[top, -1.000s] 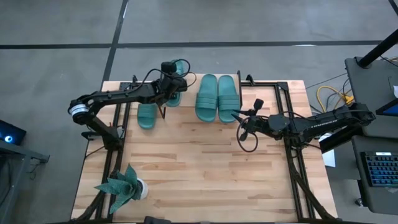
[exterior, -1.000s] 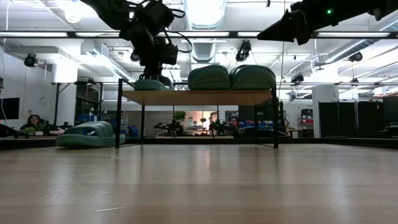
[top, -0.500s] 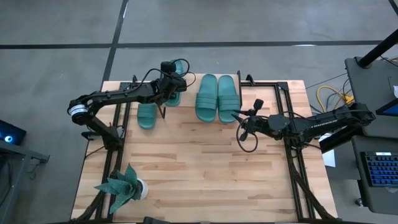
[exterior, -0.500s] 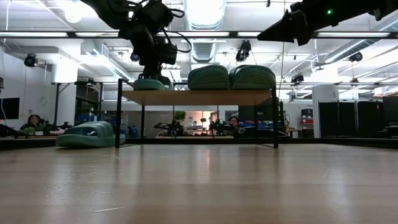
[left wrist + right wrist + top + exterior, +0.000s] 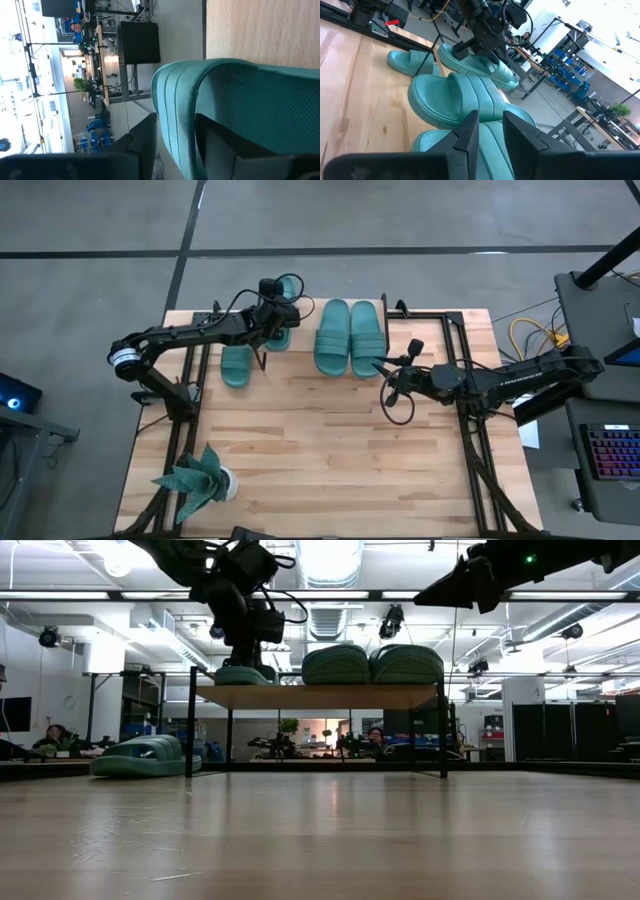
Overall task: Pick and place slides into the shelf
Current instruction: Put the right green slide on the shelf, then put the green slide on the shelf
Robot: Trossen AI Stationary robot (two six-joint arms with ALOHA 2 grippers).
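"Slide number three (image 5: 291, 286), where do we have it?"

"On the left end of the shelf (image 5: 320, 696), under our left gripper (image 5: 272, 320). Its fingers (image 5: 145, 145) are opening at the wide strap, and we judge the sole to be down on the plank."

"And the last one?"

"The fourth slide (image 5: 236, 366) lies on the table (image 5: 330, 450) just left of the shelf's legs, far nearer our left arm than our right. Its long axis runs front to back, parallel to the pair of slides (image 5: 332, 335) sitting at the shelf's right end. Which end is the toe we cannot tell."

"So the next reach is a short one?"

"We think so: down and leftward off the shelf."

"Our right gripper (image 5: 490, 122)?"

"Off the shelf's right end, fingers a narrow gap apart, holding nothing"
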